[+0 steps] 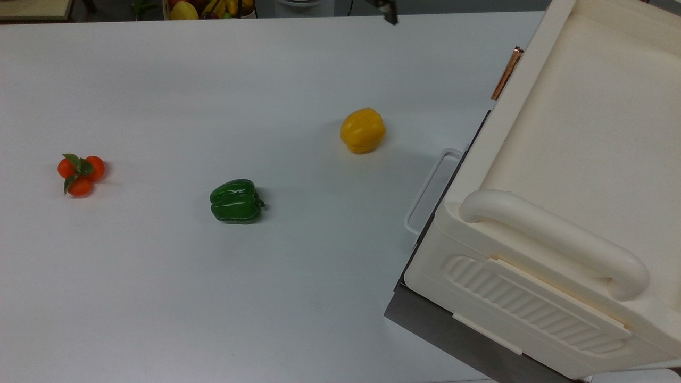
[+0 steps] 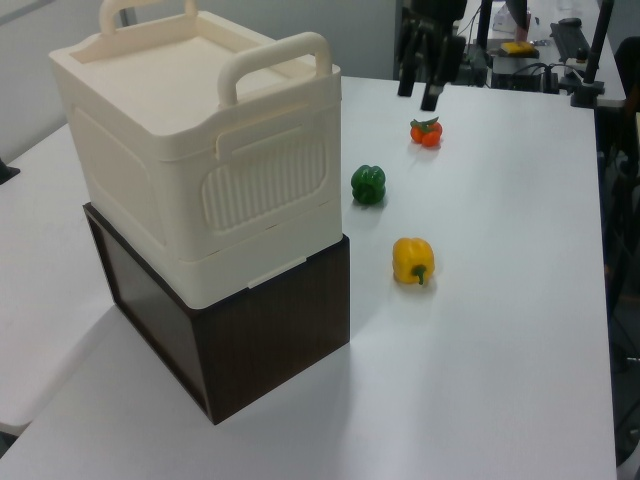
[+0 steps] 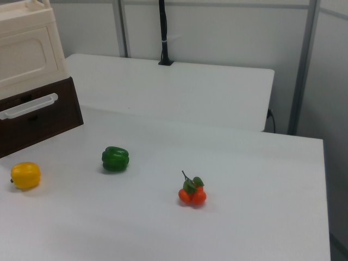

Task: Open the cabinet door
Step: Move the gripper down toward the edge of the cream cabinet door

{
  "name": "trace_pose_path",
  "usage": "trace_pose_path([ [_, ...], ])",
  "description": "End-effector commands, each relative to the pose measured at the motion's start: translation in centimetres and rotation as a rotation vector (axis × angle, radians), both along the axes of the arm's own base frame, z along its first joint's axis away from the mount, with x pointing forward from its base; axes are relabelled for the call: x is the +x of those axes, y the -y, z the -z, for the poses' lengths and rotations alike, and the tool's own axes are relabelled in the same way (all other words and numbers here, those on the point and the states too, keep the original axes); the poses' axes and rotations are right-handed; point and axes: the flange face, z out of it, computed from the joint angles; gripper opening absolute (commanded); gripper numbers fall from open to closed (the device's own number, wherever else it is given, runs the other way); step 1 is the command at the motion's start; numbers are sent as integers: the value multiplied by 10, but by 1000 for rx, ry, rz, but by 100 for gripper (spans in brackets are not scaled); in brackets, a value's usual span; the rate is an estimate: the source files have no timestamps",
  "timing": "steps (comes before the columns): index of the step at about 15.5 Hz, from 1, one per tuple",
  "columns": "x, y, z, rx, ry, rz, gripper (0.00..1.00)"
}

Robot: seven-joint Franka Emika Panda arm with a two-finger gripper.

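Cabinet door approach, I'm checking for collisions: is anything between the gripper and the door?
Nothing visible. In the top view, bare table lies between the gripper and the cabinet door's white handle; the yellow pepper sits off that line.

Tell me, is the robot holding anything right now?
No. The end effector hangs open above the table, nearest the yellow pepper, with nothing between its fingers.

- Peppers: two — one yellow pepper [image 1: 362, 130], one green pepper [image 1: 235, 200].
- Tomato cluster [image 1: 80, 173]: one.
- Cream cabinet [image 2: 200, 150]: one.
- Dark wooden base [image 2: 260, 345]: one.
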Motion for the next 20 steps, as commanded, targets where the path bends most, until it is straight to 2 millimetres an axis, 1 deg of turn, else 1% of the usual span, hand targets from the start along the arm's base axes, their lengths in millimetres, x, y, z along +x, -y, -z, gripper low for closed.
trace_pose_path([
  [1, 13, -26, 7, 44, 78, -111, 55],
  [5, 25, -44, 7, 86, 160, -126, 43],
  [7, 30, -54, 8, 117, 199, -120, 39],
  [10, 35, -64, 8, 145, 254, -125, 36],
  [11, 36, -66, 9, 151, 265, -125, 35],
  [12, 38, -66, 9, 154, 277, -124, 28],
  [15, 40, -69, 10, 160, 294, -134, 26],
  [18, 40, -74, 9, 165, 330, -156, 20],
  [19, 41, -74, 9, 167, 336, -155, 20],
  [20, 43, -75, 14, 169, 329, -155, 20],
])
